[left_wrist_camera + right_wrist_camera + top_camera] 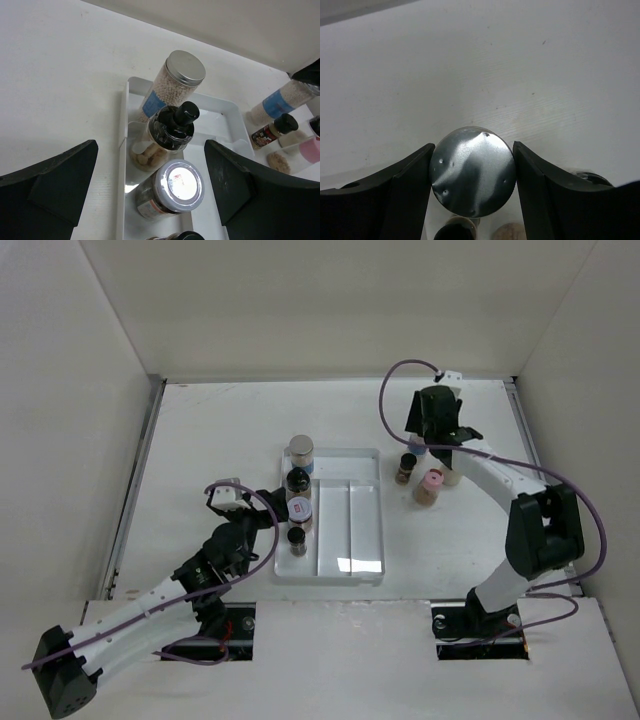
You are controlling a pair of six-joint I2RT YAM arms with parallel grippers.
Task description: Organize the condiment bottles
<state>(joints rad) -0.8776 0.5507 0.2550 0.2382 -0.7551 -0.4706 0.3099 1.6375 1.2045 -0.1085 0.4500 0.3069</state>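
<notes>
Tray (365, 520): three bottles (299, 508) in left compartment, one in back compartment | left gripper (150, 145) wide, empty | right gripper (473, 146) clasps metal-capped jar (472, 172)

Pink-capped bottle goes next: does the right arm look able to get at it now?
Probably not yet: the right end effector is closed on the metal-capped jar. The pink-capped bottle stands close by, its cap uncovered, so releasing first should do.

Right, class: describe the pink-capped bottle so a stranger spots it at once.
Start at the clear tray mid-table; just right of it stands a cluster of bottles. The one nearest the right arm's base is the pink-capped bottle; the black-capped bottle and metal-capped jar beside it lack pink.
</notes>
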